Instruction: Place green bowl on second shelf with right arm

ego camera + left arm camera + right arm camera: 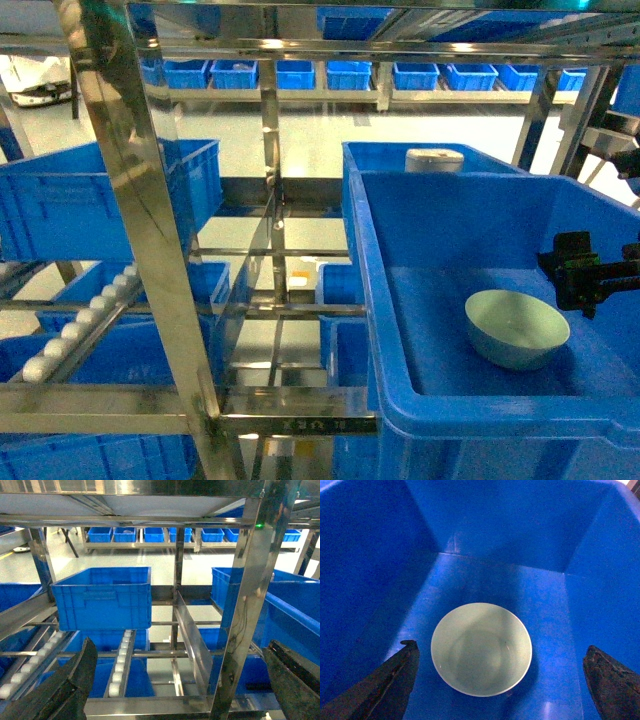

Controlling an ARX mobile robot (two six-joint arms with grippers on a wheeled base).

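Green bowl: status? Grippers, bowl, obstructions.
Right gripper open, above bowl. Left gripper open, empty, facing rack. Green bowl upright on blue crate floor, ungrasped. Crate walls surround it; nothing else close.

green bowl (516, 327): 1 | white lidded container (434, 160): 1

A plain pale mint-green bowl (481, 649) lies in a solid blue crate (495, 525) beside a black pincer (585, 272).

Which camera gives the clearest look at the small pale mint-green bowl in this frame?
The right wrist view: the small pale mint-green glossy bowl sits upright and unobstructed on the floor of the blue plastic crate, between the open right gripper fingers. The head view shows the bowl smaller, from the side. The left wrist view does not show it.
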